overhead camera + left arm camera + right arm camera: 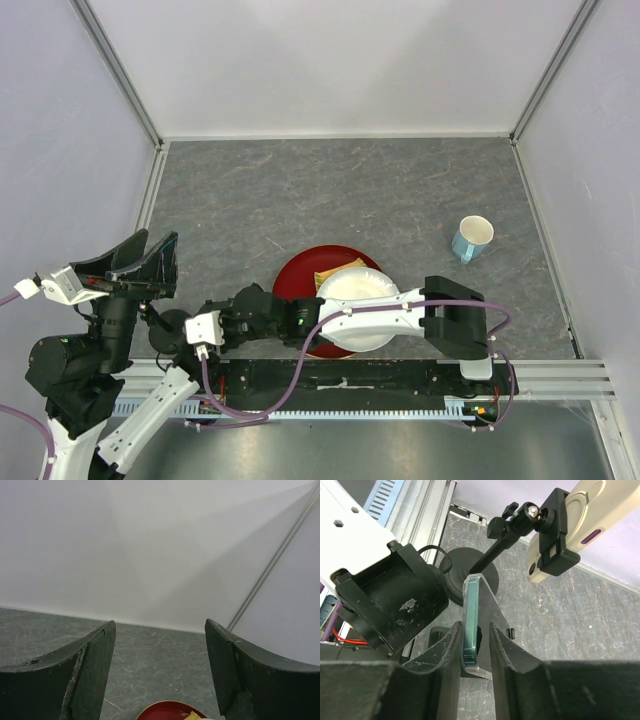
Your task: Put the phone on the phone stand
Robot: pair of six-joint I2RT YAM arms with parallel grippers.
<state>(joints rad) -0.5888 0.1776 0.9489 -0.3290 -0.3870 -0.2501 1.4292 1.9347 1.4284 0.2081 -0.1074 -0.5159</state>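
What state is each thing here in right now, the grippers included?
left gripper: open, empty
right gripper: opening around the phone
phone: edge-on, at the stand; cannot tell whether it is seated
stand: upright
mug: upright
white plate: lying on the red plate

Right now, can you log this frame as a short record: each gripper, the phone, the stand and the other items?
left gripper: open, empty, raised at the table's left side
right gripper: opening around the phone
phone: upright, seen edge-on between the right fingers
phone stand: black, only partly seen under the phone; cannot tell whether the phone is seated
other items: white plate overlapping red plate; light blue mug apart, to the right
task status: not confirmed as done
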